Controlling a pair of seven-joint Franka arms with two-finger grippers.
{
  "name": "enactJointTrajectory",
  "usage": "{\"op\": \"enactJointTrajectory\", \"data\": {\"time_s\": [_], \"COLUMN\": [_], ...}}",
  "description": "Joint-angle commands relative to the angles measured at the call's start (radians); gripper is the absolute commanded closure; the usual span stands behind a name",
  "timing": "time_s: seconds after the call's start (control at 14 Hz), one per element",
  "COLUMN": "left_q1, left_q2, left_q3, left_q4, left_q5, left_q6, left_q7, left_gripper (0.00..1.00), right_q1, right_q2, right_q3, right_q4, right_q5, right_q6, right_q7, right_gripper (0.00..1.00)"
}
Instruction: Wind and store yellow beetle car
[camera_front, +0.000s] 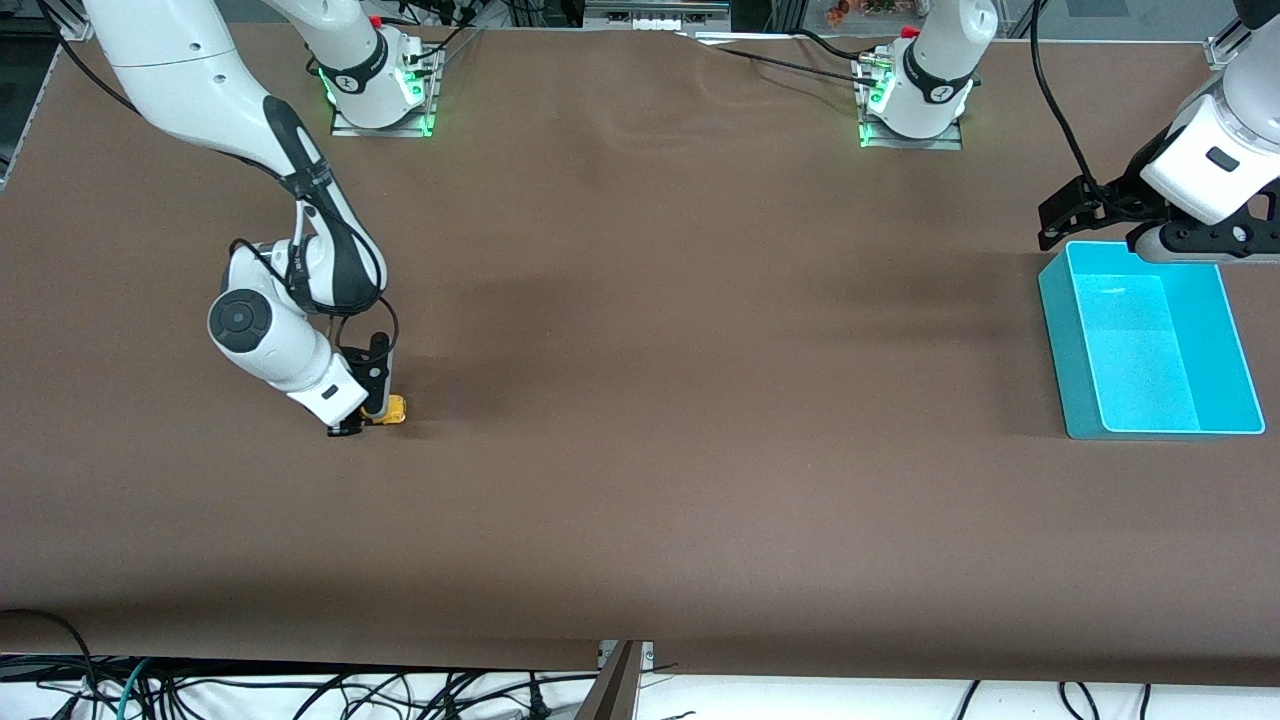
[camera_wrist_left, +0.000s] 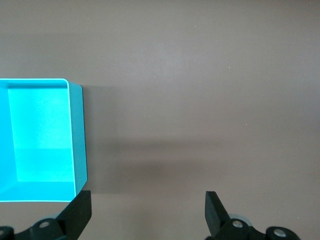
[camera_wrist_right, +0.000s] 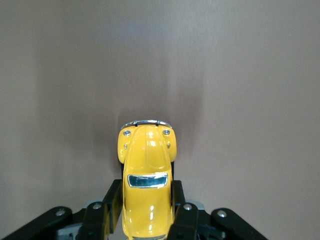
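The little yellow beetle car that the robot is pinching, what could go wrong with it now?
1. The right gripper is shut on only the sides of the small, rounded, glossy yellow beetle car; it might slip out or twist.
2. The open turquoise plastic bin sits at the left arm's end of the brown table, so the car could drop on the way.
3. The open left gripper hovers beside the bin and might get in the way.

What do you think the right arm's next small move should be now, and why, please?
Probably drag the yellow beetle car backward along the table to wind it. The right tool is shut on its sides with the car low on the table, while the turquoise bin sits empty under the waiting, open left tool.
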Motion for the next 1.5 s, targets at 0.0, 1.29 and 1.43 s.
{"op": "enactJointTrajectory", "data": {"time_s": [0.0, 1.29, 1.43], "left_q1": [0.005, 0.005, 0.005], "left_q2": [0.015, 0.017, 0.018], "left_q3": [-0.005, -0.007, -0.007], "left_q4": [0.033, 0.033, 0.033], "left_q5": [0.008, 0.008, 0.008], "left_q6": [-0.022, -0.022, -0.022], "left_q7": [-0.007, -0.007, -0.007], "left_gripper": [0.00, 0.00, 0.00], "right_q1": [-0.051, -0.178, -0.174], "right_q2": [0.004, -0.002, -0.040], "right_q3": [0.002, 0.020, 0.069], "right_q4": [-0.028, -0.013, 0.080], "right_q5": [0.003, 0.017, 0.018], "right_q6": [0.034, 0.034, -0.039], "right_q7": [-0.047, -0.150, -0.122], "right_gripper": [0.58, 0.00, 0.00]}}
